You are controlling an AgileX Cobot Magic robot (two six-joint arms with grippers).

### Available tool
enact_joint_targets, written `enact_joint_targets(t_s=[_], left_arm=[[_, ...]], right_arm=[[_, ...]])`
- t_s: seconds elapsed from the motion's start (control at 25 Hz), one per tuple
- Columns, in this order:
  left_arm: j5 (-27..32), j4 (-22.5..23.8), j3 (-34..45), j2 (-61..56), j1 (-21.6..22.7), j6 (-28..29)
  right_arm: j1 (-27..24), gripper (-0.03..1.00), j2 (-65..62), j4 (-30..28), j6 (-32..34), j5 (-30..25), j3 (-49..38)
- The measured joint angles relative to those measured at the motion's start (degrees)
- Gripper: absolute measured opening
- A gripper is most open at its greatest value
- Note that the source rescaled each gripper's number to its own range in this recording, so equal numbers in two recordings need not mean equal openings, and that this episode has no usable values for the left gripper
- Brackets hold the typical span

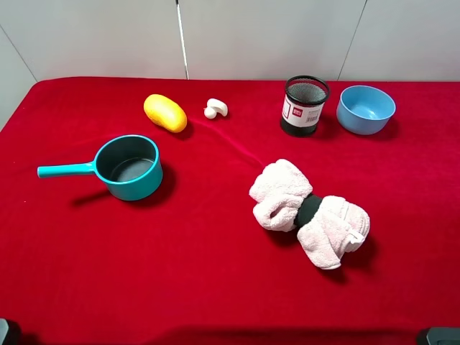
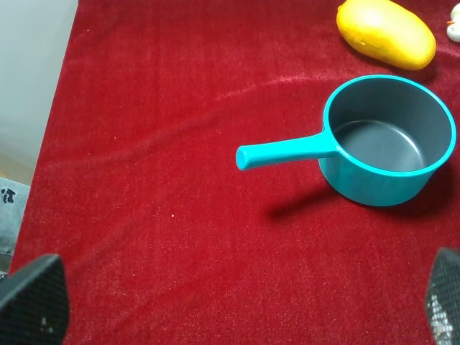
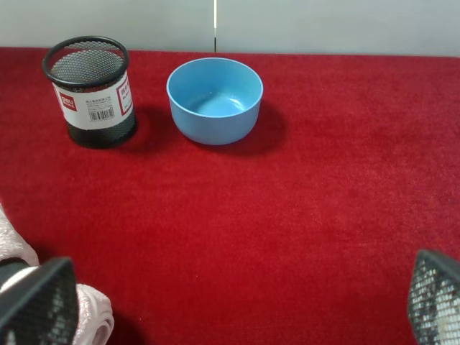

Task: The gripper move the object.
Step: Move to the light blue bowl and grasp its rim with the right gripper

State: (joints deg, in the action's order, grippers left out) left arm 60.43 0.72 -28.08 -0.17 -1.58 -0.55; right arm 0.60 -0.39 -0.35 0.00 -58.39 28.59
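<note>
The bowl (image 1: 366, 109) (image 3: 215, 100) stands upright at the far right of the red cloth (image 1: 215, 287), close to the back edge below the wall. It is light blue and round, and its opening faces up.

Adjacent items:
- A black mesh cup (image 1: 305, 106) (image 3: 90, 92) with a white label stands just beside the bowl, on the side toward the middle of the cloth. A narrow gap separates the two.
- A rolled pink towel (image 1: 310, 213), bound at its middle by a black band, lies nearer the front, ahead of the cup and well apart from the bowl.

The right gripper (image 3: 235, 302) is spread wide. Its two fingers sit at opposite edges of the right wrist view, with cloth and the end of the towel showing between them. One finger (image 3: 36, 302) is just beside the end of the towel. Bare cloth lies between this gripper and the bowl; the cup stands off to one side of that line.

On the left half of the cloth:
- A teal saucepan (image 1: 129, 167) (image 2: 388, 140) stands upright, handle pointing left in the exterior view.
- A yellow fruit (image 1: 165, 113) (image 2: 386, 32) lies behind it.
- A small white piece (image 1: 215, 108) lies near the fruit.

The left gripper (image 2: 237, 302) is also spread wide over bare cloth, well apart from the saucepan.
</note>
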Motion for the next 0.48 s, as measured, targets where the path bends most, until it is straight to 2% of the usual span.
enact_joint_targets(t_s=[0.48], left_arm=[[0.0, 0.0, 0.0, 0.0, 0.0, 0.0]], right_arm=[[0.0, 1.0, 0.0, 0.0, 0.0, 0.06, 0.0]])
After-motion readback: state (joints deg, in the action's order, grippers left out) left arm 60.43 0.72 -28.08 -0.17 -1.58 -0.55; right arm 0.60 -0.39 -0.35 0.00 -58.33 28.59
